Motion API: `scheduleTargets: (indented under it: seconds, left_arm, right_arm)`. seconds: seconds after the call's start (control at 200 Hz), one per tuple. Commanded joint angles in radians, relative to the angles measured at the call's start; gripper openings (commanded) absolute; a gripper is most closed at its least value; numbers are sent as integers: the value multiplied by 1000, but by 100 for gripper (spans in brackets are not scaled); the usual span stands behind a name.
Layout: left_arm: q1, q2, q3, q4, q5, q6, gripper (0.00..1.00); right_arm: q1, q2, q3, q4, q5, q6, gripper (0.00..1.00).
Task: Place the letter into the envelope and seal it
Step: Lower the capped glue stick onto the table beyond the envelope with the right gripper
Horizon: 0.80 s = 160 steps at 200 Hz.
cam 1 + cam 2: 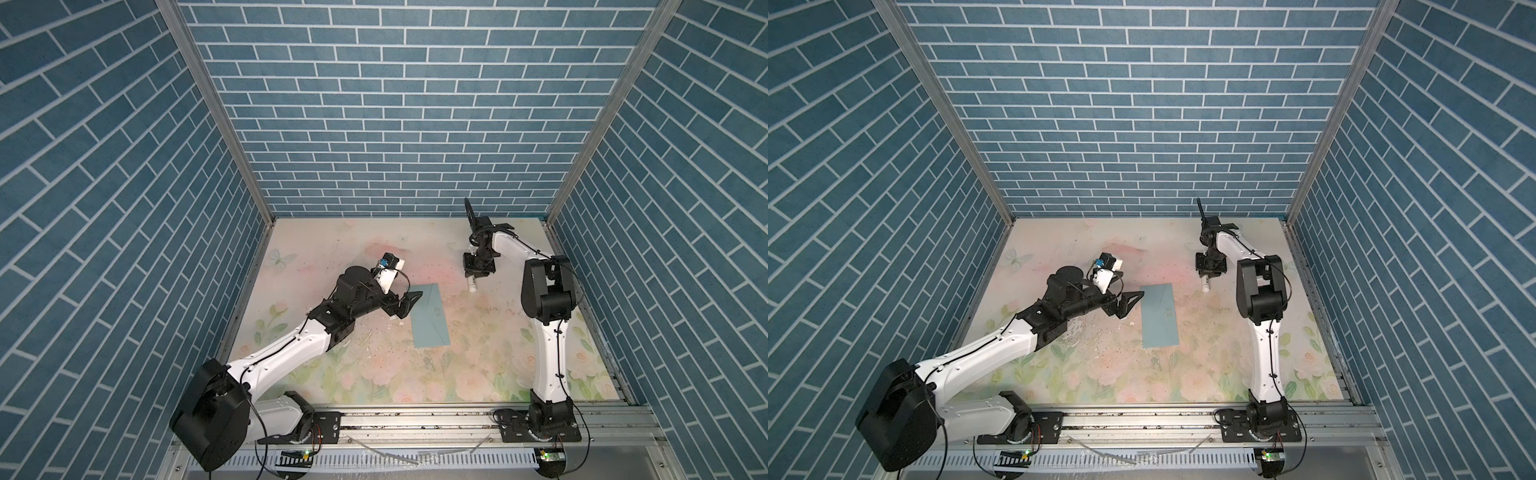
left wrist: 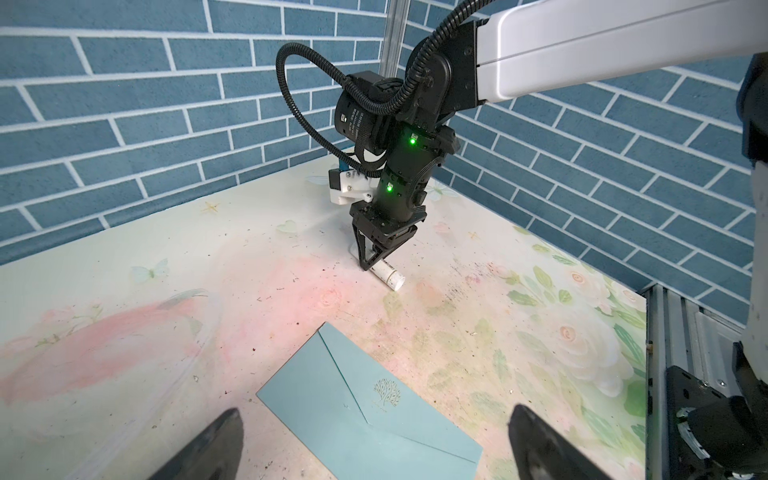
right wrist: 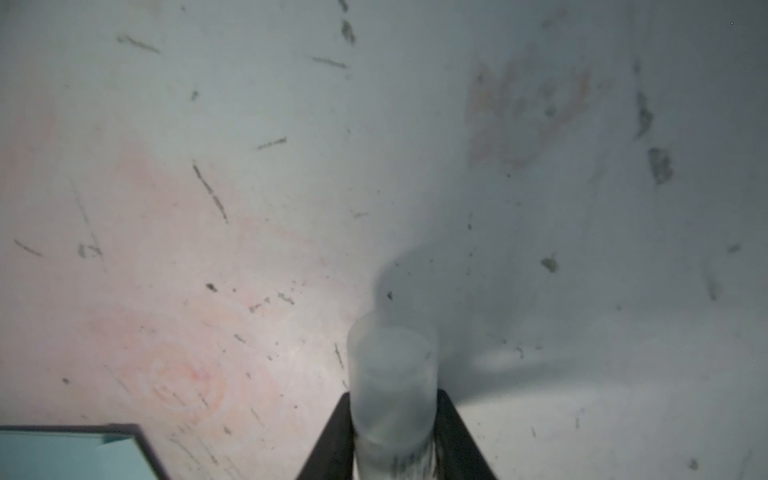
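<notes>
Envelope (image 1: 430, 318) lies flat on the desk (image 1: 374, 249), centre of both top views, its pointed flap folded down. My left gripper (image 1: 409, 305) sits at the envelope's upper left edge, and the left wrist view shows it spread wide with nothing in it. Over to the upper right, well apart from the envelope, my right gripper (image 1: 471, 282) points down. Its fingers (image 3: 453, 432) press both sides of a white tube (image 3: 392, 374), whose far end tilts down to the desk.
</notes>
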Motion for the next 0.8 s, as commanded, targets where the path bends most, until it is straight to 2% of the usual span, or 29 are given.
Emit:
scheduleTargets:
  seconds: [0.0, 0.085, 0.22, 0.795]
  left_arm:
    - [6, -16, -19, 29, -11, -14, 100]
    - [8, -15, -22, 33, -12, -16, 100]
    - [8, -15, -25, 37, -13, -18, 100]
    - [16, -46, -57, 38, -41, -21, 100]
  right_arm:
    - [-2, 50, 14, -31, -15, -18, 48]
    - [-2, 51, 18, -31, -23, -18, 56]
    - [-2, 54, 25, -33, -26, -18, 59]
    - [-2, 44, 41, -36, -35, -15, 64]
